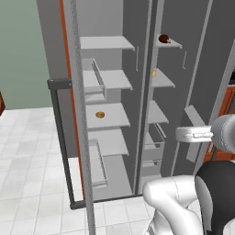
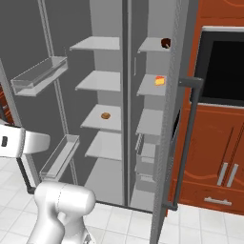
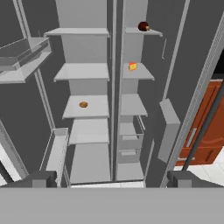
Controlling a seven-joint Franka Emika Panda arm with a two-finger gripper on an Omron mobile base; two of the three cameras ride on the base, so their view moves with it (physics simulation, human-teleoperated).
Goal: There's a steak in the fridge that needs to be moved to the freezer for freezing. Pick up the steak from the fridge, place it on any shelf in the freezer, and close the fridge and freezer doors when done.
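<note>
The steak [image 3: 143, 26] lies on the top shelf [image 3: 143, 32] of the freezer [image 3: 135, 105], its tan end toward the shelf's right edge; both doors [image 2: 178, 119] stand open, my gripper [image 3: 111, 179] spread, holding nothing.

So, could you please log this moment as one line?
steak: top freezer shelf | claw: open, empty, facing unit | both doors: open
</note>
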